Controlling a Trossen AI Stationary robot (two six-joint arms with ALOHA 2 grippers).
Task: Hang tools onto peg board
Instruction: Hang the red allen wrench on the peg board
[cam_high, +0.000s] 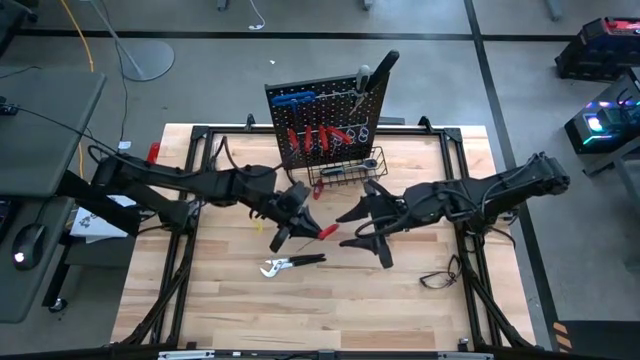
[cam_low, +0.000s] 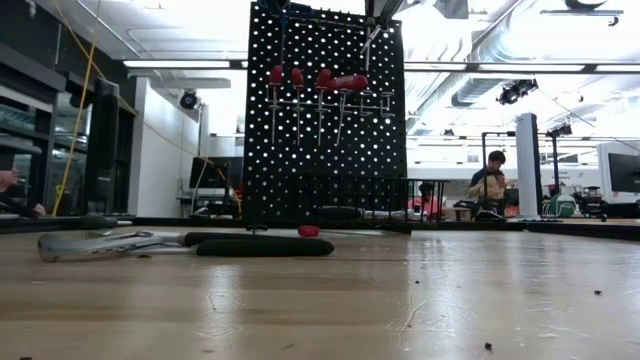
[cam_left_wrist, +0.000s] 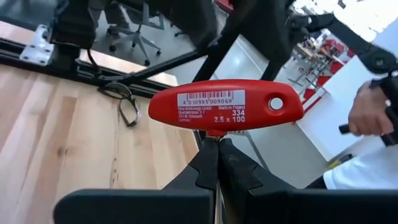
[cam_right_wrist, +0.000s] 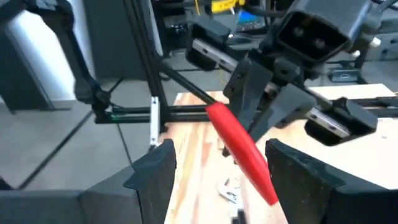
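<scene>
From above: left gripper (cam_high: 297, 222) pinches a red T-handled hex key (cam_high: 326, 231) mid-table before the peg board (cam_high: 325, 125); right gripper (cam_high: 365, 232) stands just beside it, fingers spread, pliers (cam_high: 290, 264) lying nearer the front edge. Low view: pliers (cam_low: 180, 242) flat on the table (cam_low: 400, 300), red-handled tools (cam_low: 320, 80) hanging on the board. Left wrist: fingers (cam_left_wrist: 217, 165) pressed together on the shaft under the red handle; right wrist: spread fingers (cam_right_wrist: 158, 168) flank the red handle (cam_right_wrist: 242, 152) without touching.

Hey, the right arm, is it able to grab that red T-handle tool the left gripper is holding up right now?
Probably yes. The right gripper is open and empty, facing the red T-handle tool from close by. The left gripper pinches only the shaft below the handle, so the handle itself looks free.
</scene>
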